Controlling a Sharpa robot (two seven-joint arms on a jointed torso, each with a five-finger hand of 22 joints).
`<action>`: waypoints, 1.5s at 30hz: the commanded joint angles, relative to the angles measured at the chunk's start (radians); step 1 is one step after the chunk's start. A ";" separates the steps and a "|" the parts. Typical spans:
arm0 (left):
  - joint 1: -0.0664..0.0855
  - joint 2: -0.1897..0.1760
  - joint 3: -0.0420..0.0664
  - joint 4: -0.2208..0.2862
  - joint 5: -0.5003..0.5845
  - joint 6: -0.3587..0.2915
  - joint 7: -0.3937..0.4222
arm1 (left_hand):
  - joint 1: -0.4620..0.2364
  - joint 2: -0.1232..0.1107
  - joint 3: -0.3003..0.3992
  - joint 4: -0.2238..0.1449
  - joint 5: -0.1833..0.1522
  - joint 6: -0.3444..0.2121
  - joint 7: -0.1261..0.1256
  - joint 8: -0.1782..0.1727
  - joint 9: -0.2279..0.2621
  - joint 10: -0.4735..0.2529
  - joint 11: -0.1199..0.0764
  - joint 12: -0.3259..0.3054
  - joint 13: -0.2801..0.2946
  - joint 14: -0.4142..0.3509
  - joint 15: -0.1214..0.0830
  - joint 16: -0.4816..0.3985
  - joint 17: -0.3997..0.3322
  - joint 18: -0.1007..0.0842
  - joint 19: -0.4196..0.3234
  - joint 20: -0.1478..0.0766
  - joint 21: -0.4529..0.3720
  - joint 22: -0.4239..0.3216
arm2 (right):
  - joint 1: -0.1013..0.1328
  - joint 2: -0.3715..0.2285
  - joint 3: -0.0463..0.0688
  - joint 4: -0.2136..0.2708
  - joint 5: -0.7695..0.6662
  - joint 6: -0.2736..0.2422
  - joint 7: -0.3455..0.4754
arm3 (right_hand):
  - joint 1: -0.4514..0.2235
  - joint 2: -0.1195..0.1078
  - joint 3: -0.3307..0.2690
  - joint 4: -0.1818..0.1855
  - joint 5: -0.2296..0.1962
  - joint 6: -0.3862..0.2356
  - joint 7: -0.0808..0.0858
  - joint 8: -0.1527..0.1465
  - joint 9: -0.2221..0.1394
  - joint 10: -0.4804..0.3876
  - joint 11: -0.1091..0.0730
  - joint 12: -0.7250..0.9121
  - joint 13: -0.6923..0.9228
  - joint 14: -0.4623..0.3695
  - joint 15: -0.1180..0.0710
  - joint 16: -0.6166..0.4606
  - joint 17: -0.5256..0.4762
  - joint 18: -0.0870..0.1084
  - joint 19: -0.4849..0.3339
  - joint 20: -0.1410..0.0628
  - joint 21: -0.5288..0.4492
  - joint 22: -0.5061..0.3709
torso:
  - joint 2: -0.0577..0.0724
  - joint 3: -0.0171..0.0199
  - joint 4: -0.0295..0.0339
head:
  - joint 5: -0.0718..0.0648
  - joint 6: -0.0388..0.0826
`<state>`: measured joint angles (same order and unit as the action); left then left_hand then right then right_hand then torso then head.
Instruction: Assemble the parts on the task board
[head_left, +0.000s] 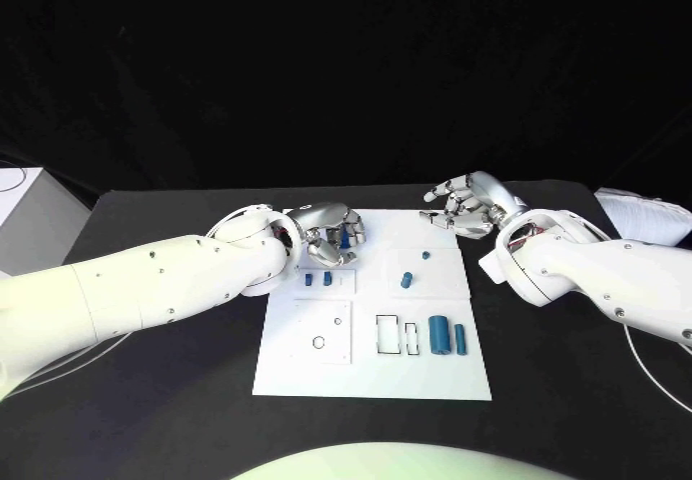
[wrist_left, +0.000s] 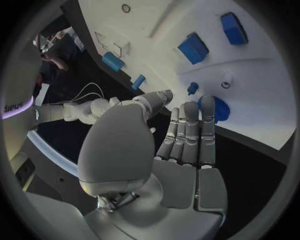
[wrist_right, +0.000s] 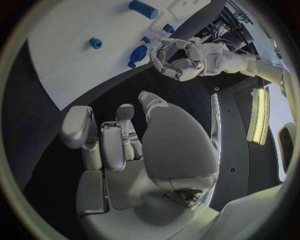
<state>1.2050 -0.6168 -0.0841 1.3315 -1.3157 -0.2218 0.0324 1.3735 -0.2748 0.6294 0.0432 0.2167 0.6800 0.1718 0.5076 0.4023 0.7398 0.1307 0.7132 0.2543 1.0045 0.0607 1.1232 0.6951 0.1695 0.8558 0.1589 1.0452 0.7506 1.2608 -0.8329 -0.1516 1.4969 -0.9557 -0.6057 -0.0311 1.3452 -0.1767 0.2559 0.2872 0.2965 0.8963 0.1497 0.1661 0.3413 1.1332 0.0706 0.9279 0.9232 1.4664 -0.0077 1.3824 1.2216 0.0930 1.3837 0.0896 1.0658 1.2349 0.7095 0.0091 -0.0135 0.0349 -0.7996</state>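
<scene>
Your left robot hand (head_left: 326, 231) hovers over the far left corner of the flat white plastic task board (head_left: 433, 370), fingers apart and holding nothing. The round blue plastic disc part (wrist_left: 217, 108) lies just beyond its fingertips (wrist_left: 189, 107), flat on the board, so it has no long axis to line up with. Your right robot hand (head_left: 464, 206) hangs off the board's far right corner above the black bench (head_left: 173, 420), also spread and empty, well apart from that part. I judge the left is nearer; reach forward and down.
</scene>
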 joint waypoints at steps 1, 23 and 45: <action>-0.001 0.013 -0.002 -0.009 -0.155 0.026 -0.001 | -0.002 -0.008 -0.011 -0.001 -0.006 0.008 -0.008 -0.004 -0.007 -0.011 0.001 -0.005 -0.005 0.009 0.001 0.009 -0.003 0.014 0.000 0.001 0.004 0.002 | 0.000 0.001 0.000 0.002 0.006 -0.007 0.023 | 0.001 -0.013 0.006 0.000 0.006 0.006 0.001 0.004 0.001 -0.016 -0.008 -0.016 -0.018 0.016 -0.007 -0.006 -0.001 0.011 -0.001 -0.002 -0.006 -0.002 | 0.000 0.0000 0.0014 | -0.002 -0.001; -0.001 0.057 -0.006 -0.047 -0.261 0.087 -0.107 | 0.018 0.012 -0.006 -0.017 -0.004 0.072 -0.018 -0.026 -0.061 -0.019 -0.002 -0.012 -0.045 0.027 -0.003 0.063 -0.035 0.015 0.018 -0.002 0.034 0.019 | 0.000 0.002 0.000 0.003 0.009 -0.018 0.028 | -0.005 -0.022 0.024 -0.001 0.008 0.004 0.001 0.006 0.002 -0.063 -0.008 -0.114 -0.120 0.013 -0.007 -0.020 -0.011 0.016 -0.006 -0.002 -0.043 -0.025 | -0.001 0.0002 0.0011 | -0.005 -0.003; -0.001 0.061 -0.006 -0.050 -0.259 0.130 -0.106 | 0.011 0.048 0.043 -0.040 -0.009 0.226 -0.035 -0.087 -0.110 0.205 -0.052 -0.067 -0.122 0.179 -0.045 0.212 0.091 -0.005 0.110 -0.035 0.147 0.148 | 0.000 0.006 0.000 0.001 0.011 -0.014 0.028 | -0.006 -0.023 0.026 0.000 0.008 0.005 0.001 0.006 0.003 -0.064 -0.008 -0.118 -0.125 0.013 -0.007 -0.021 -0.011 0.016 -0.005 -0.002 -0.045 -0.026 | -0.002 0.0004 0.0013 | -0.004 -0.009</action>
<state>1.2047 -0.5582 -0.0898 1.2810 -1.5703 -0.1156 -0.0772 1.3811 -0.2360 0.6682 0.0070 0.2129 0.9010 0.1374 0.4233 0.2922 0.9395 0.0803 0.6487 0.1334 1.1785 0.0157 1.3326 0.7856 0.1696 0.9623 0.1253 1.1894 0.8969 1.2608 -0.8277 -0.1516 1.4970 -0.9429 -0.6218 -0.0163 1.3397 -0.1896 0.2777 0.2869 0.3003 0.8968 0.1497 0.1660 0.3429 1.0779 0.0653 0.8160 0.7989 1.4664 -0.0075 1.3653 1.2103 0.0926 1.3838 0.0897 1.0241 1.2095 0.7075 0.0093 -0.0111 0.0301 -0.8092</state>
